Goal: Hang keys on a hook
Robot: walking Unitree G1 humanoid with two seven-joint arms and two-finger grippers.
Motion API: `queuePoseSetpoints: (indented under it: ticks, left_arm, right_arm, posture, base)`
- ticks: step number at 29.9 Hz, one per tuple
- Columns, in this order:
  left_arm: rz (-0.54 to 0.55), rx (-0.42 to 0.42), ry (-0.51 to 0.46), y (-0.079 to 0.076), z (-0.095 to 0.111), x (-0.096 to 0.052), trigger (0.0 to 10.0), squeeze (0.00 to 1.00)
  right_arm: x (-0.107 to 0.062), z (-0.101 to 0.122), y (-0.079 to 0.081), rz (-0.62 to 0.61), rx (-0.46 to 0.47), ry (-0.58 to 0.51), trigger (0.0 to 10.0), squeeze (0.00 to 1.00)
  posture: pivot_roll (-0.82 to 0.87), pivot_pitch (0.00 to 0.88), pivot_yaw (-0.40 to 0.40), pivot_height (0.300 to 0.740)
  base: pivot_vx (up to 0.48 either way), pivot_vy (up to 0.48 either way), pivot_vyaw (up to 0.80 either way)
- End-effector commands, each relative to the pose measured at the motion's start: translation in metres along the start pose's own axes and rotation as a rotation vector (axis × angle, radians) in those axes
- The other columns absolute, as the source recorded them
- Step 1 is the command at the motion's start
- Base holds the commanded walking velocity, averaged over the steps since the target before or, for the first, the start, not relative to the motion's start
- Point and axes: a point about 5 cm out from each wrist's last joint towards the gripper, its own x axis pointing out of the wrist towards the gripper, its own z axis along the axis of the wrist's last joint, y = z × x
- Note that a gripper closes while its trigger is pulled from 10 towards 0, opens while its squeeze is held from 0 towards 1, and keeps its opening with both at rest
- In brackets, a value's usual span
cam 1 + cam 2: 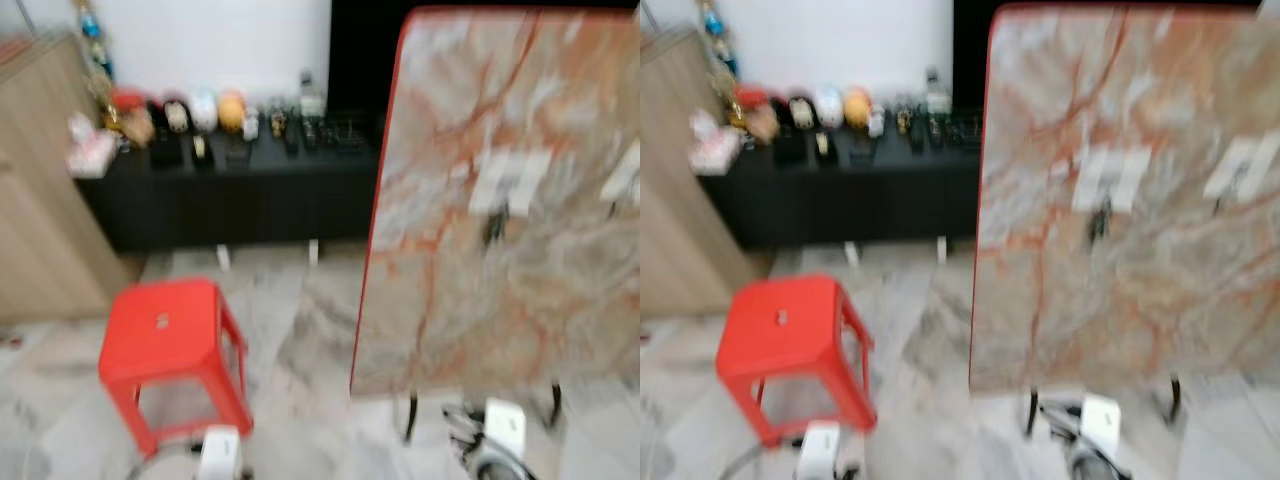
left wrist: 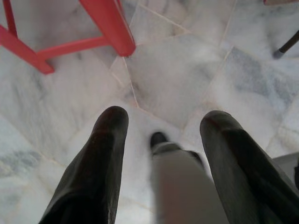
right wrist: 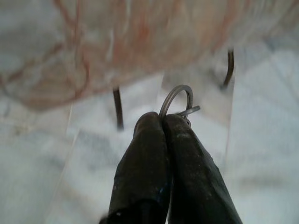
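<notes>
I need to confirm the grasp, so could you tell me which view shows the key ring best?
The right wrist view: the key ring sticks out sharply above the right gripper, pinched between its shut fingers. The eye views are blurred and give no clear sight of it.

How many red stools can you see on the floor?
1. The red stool stands on the marble floor, left of the upright marble-patterned board and in front of the black cabinet. More could be out of view.
</notes>
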Motion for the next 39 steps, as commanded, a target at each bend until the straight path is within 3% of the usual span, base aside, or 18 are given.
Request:
queuePoseSetpoints:
  ticks: [1,13,39]
  left_arm:
    - [0.008,0.007,0.021,0.004,-0.006,-0.001,10.0,0.00]
    - [0.006,0.008,0.022,0.004,-0.006,-0.001,10.0,0.00]
    - [0.001,0.009,0.022,0.003,-0.006,-0.001,10.0,0.00]
  right_arm:
    - [0.001,0.007,0.006,0.024,0.000,-0.036,10.0,0.00]
    - [0.004,0.030,0.013,0.021,-0.142,-0.156,10.0,0.00]
    - [0.009,0.072,0.014,-0.055,-0.070,-0.295,10.0,0.00]
  posture:
    - [0.03,0.000,-0.044,0.740]
    - [0.02,0.000,-0.046,0.740]
    - [0.02,0.000,-0.047,0.740]
  base:
    - [0.000,-0.289,0.00]
    - [0.000,-0.292,0.18]
    - [0.000,-0.293,0.06]
